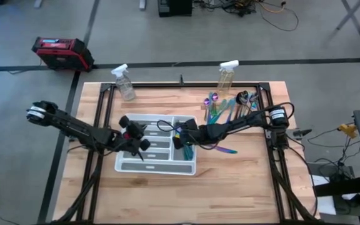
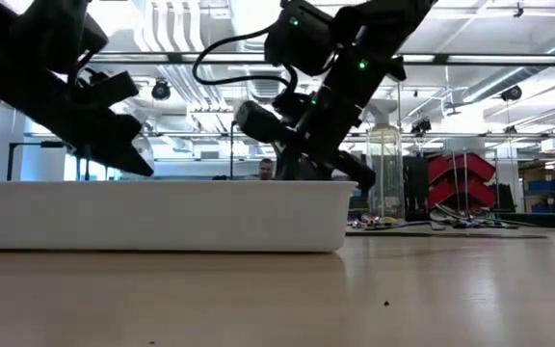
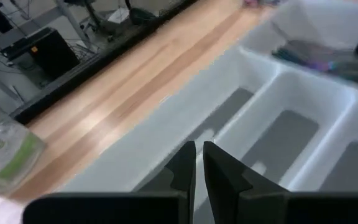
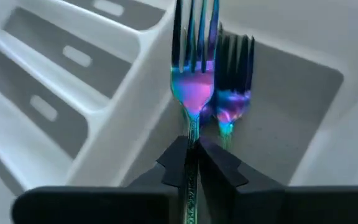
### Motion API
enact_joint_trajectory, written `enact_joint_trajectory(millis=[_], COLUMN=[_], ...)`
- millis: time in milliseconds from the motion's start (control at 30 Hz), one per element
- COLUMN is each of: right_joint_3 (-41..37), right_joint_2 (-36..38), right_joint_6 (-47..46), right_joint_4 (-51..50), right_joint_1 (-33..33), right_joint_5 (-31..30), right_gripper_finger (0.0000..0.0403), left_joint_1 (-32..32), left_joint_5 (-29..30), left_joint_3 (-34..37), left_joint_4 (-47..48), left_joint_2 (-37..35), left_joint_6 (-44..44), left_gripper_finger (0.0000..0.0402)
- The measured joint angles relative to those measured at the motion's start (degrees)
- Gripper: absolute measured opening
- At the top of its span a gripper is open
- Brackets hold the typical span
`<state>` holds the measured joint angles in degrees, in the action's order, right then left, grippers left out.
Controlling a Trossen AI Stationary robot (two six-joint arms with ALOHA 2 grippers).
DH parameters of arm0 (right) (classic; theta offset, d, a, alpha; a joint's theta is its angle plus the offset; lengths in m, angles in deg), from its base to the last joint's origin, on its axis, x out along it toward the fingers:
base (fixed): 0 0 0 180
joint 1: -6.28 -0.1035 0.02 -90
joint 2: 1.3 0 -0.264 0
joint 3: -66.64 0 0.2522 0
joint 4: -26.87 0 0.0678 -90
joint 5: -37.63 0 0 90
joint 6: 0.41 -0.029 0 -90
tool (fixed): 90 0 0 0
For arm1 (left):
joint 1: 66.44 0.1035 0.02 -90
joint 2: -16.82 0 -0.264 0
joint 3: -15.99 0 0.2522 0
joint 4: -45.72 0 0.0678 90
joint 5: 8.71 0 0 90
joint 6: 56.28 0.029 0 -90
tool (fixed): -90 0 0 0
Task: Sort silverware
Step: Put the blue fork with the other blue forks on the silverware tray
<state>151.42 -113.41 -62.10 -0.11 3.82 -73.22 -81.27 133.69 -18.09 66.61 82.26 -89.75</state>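
My right gripper [image 4: 192, 163] pinches an iridescent fork [image 4: 193, 81] by its handle, tines ahead, low over the tray's [image 1: 125, 166] long right compartment, where another fork [image 4: 233, 99] lies just beside it; I read this as placing like with like. Divider wall close alongside. Loose silverware [image 1: 220, 109] waits at two o'clock. Left gripper [image 3: 196, 175], fingers together and empty, hovers over the tray's nine-o'clock side.

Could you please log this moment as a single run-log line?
right gripper: fingers on fork over tray compartment holding second fork | left gripper: shut, empty, over tray | unsorted silverware: on table
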Motion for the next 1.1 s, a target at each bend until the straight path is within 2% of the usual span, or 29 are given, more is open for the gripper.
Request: enact_joint_trajectory(millis=[133,233,367,467,600,667,767,933,1100], right_joint_3=[-0.03,0.3,1.48,1.82,-0.55,-1.86,-7.34,-18.73,-28.22], right_joint_2=[-0.1,0.45,3.5,7.89,12.3,14.64,18.81,26.86,34.02], right_joint_6=[1.19,3.58,17.54,29.49,25.21,21.57,14.96,10.66,8.21], right_joint_4=[-2.61,-3.36,-5.93,-12.62,-28.2,-32.1,-37.66,-37.17,-35.99], right_joint_1=[0.06,0.11,-0.09,-0.93,-2.44,-2.67,-2.65,0.07,7.04], right_joint_5=[1.58,1.89,1.2,0.52,-5.84,-9.53,-12.6,-13.72,-16.13], right_gripper_finger=[0.0068,0.0089,0.0111,0.0123,0.0133,0.0136,0.014,0.0141,0.0129], left_joint_1=[-0.53,-1.0,-1.77,-2.04,-2.08,-2.2,-1.96,-2.03,-1.48], left_joint_5=[-2.64,-2.4,-2.57,-2.61,-2.18,-2.56,-2.62,-3.97,-4.24], left_joint_3=[-0.18,-0.7,-1.87,-3.22,-4.62,-4.28,-4.91,-7.07,-10.36], left_joint_4=[-2.67,-3.94,-3.29,-4.27,-6.13,-5.63,-10.52,-11.83,-12.12], left_joint_2=[1.4,2.22,2.03,2.83,4.63,4.79,7.36,10.46,13.44], left_joint_6=[-0.07,0.76,2.02,2.99,3.21,3.2,3.18,3.57,7.64], left_gripper_finger=[0.0016,0.0016,0.0016,0.0016,0.0016,0.0016,0.0016,0.0016,0.0016])
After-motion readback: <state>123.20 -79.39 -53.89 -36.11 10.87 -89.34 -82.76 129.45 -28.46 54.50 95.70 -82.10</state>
